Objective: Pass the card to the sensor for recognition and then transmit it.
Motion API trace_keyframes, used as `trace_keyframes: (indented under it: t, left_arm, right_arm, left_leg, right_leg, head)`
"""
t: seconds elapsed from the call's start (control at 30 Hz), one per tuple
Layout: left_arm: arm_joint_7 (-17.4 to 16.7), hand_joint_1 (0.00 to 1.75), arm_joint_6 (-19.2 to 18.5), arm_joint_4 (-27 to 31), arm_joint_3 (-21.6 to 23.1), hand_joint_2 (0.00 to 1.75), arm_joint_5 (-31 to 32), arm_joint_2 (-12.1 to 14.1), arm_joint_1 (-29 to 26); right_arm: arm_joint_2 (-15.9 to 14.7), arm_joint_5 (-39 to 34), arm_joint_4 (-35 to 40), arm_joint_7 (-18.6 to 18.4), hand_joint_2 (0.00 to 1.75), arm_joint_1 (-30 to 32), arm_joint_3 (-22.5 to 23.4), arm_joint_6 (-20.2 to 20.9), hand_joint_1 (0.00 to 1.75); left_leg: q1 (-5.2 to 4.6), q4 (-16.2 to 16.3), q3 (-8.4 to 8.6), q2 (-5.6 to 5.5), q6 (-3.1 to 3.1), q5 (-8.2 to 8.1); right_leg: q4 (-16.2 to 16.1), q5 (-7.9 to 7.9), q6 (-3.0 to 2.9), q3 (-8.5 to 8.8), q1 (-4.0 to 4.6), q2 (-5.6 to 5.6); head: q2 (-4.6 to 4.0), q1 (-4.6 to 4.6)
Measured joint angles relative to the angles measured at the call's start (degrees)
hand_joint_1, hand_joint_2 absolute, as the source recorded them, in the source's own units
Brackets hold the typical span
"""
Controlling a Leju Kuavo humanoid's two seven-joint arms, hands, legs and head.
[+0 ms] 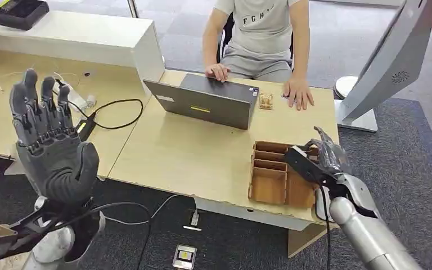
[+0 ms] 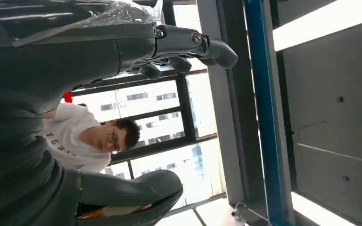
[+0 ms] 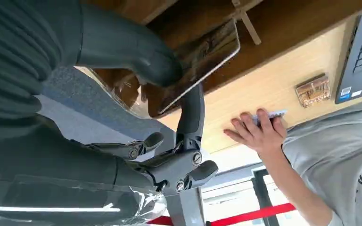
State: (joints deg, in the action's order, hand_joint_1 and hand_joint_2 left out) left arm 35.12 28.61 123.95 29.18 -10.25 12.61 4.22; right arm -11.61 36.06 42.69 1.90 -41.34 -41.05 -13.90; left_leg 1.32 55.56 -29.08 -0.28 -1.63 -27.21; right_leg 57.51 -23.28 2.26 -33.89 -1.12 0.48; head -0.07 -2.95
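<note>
My right hand (image 1: 320, 158) hovers over the right end of a wooden compartment box (image 1: 270, 183) near the table's front right corner. In the right wrist view its thumb (image 3: 122, 44) and a finger pinch a glossy, brownish card (image 3: 195, 61) with a pale edge, held just off the box's wall (image 3: 283, 23). My left hand (image 1: 48, 140) is raised at the left, well clear of the table, fingers spread upright and holding nothing; in its wrist view (image 2: 52, 70) nothing lies between the fingers. A small device (image 1: 184, 256) lies on the floor below the table's front edge.
A person (image 1: 261, 34) sits across the table with both hands on it, one (image 1: 298, 93) resting on a small card (image 3: 269, 115). A grey laptop (image 1: 208, 101) and a small wooden piece (image 1: 266, 101) stand mid-table. Cables (image 1: 112, 112) run left. A white stand (image 1: 382, 62) rises at right.
</note>
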Motion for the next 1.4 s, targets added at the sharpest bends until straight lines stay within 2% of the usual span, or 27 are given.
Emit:
trace_keyframes:
  t: [0.5, 0.97, 1.07, 1.17, 1.4]
  left_arm:
    - [0.0, 0.0, -0.02, -0.02, -0.41, 1.75, 0.02, -0.22, 0.01]
    - [0.28, 0.0, 0.7, -0.02, -0.35, 1.75, 0.24, -0.22, -0.1]
    - [0.35, 0.0, 0.7, -0.04, -0.28, 1.75, 0.22, -0.22, -0.08]
    - [0.35, 0.0, 0.52, -0.09, -0.22, 1.75, 0.09, -0.24, -0.03]
    - [0.37, 0.0, 0.13, -0.57, 0.0, 1.75, -0.55, -0.26, 0.45]
  right_arm:
    - [0.11, -0.04, -0.68, 0.11, 1.75, 0.04, 0.17, -0.35, 1.75]
    - [0.74, -0.31, -1.7, 0.18, 1.75, 0.14, 0.26, -4.87, 1.75]
    - [0.06, -1.05, 0.46, -1.64, 1.75, 0.13, 1.29, -7.83, 1.75]
    - [-1.23, -0.54, 3.57, -3.5, 1.75, 0.24, 2.45, -8.96, 1.75]
    - [-4.48, 3.52, 16.1, -7.3, 1.75, 1.9, 6.34, -11.85, 1.75]
  left_leg:
    - [0.0, 0.0, 0.02, 0.01, 0.0, 0.0]
    - [0.0, 0.01, 0.02, 0.01, 0.0, 0.0]
    - [-0.01, 0.02, 0.03, 0.01, 0.0, 0.0]
    - [-0.01, 0.03, 0.03, 0.01, 0.0, 0.0]
    - [-0.01, 0.04, 0.04, 0.02, 0.0, 0.0]
  right_leg:
    - [0.0, 0.0, 0.0, 0.01, 0.0, 0.01]
    - [0.0, 0.0, 0.0, 0.0, 0.0, 0.0]
    - [0.0, 0.01, 0.01, 0.0, 0.0, 0.01]
    - [-0.01, 0.01, 0.01, 0.0, 0.0, 0.01]
    - [-0.01, 0.01, 0.01, 0.01, -0.01, 0.02]
  head:
    - [0.0, 0.0]
    - [0.0, 0.0]
    - [0.0, 0.0]
    - [0.0, 0.0]
    - [0.0, 0.0]
